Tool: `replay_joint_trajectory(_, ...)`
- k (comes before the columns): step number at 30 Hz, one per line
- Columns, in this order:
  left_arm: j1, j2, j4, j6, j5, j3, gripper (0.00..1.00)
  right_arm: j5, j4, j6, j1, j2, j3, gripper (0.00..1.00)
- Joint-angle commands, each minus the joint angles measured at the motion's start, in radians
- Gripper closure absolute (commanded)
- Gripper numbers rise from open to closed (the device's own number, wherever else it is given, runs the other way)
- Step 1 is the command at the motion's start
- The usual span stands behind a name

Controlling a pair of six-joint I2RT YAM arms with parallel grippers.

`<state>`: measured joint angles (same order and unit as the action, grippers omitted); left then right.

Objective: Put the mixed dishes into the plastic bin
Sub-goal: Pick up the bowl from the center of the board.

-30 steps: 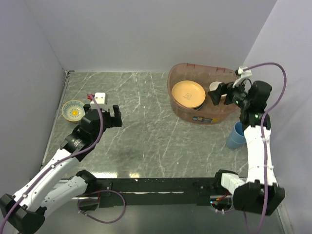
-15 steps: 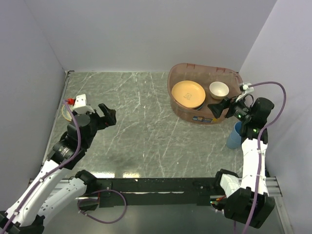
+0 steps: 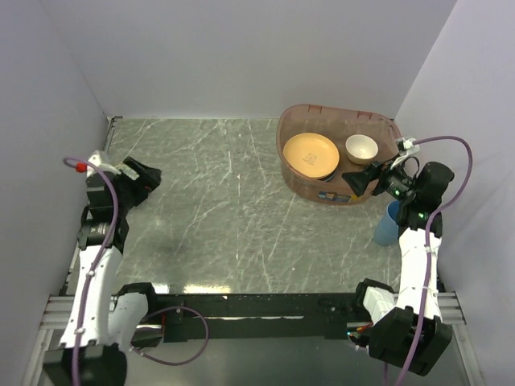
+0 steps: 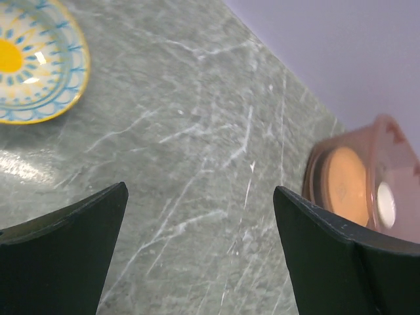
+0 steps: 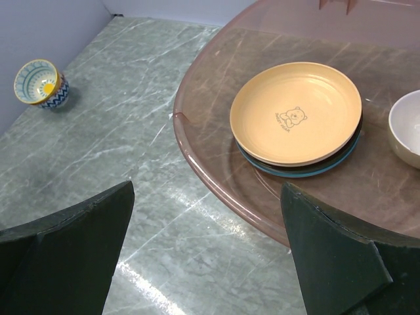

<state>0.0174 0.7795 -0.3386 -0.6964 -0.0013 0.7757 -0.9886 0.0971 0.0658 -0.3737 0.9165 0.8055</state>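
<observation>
On the far left sits the bowl (image 4: 33,62) with the yellow and blue pattern, and our left pincer (image 4: 200,190) hangs near it, fingers (image 4: 65,262) wide apart and empty. We think it goes next, so we should slip one finger inside its rim, squeeze softly and lift it high over the wall of the bin (image 3: 310,186) at the far right. Our right pincer (image 5: 207,190), also wide apart and empty, hangs beside that bin, near the blue cup (image 3: 389,227).
</observation>
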Motion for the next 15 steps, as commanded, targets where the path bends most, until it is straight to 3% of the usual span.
replay_joint_trajectory(1, 0.23, 0.041, 0.088, -0.106, 0.348, -0.052, 0.01, -0.007, -0.04, -0.001, -0.005, -0.015, 0.004, 0.0)
replay_joint_trajectory(7, 0.415, 0.108, 0.075, -0.152, 0.478, -0.07, 0.01, -0.007, -0.039, -0.001, -0.004, -0.015, 0.004, 0.0)
replay_joint_trajectory(15, 0.478, 0.199, 0.073, -0.242, 0.403, -0.075, 0.01, -0.004, -0.023, -0.006, -0.004, -0.004, 0.014, 0.0)
